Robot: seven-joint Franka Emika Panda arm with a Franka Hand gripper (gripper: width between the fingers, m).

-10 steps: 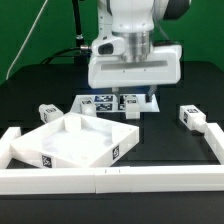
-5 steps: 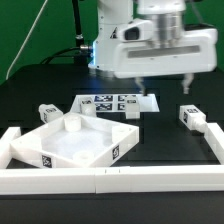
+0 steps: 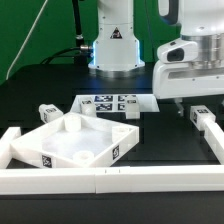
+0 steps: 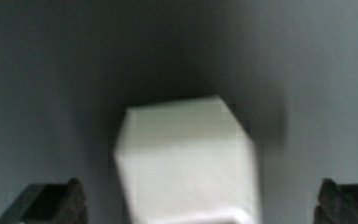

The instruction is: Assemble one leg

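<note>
A white leg (image 3: 207,123) lies on the black table at the exterior view's right, partly hidden by the white side wall; my gripper (image 3: 197,106) hangs just above it. In the wrist view the leg (image 4: 185,158) lies between my two dark fingertips (image 4: 51,204); the jaws stand wide apart with a gap on each side, so the gripper (image 4: 201,206) is open and empty. The white square tabletop (image 3: 38,149) with raised rims lies at the front left. A second white leg (image 3: 46,112) lies behind it at the left.
The marker board (image 3: 115,103) lies flat in the middle of the table. A low white wall (image 3: 110,181) runs along the front and up the exterior view's right side (image 3: 216,146), close to the leg. The robot base (image 3: 113,45) stands at the back.
My gripper has moved from above the marker board to the exterior view's right and lower, and now sits over the right leg. The right leg has shifted to the right; the other parts have not moved.
</note>
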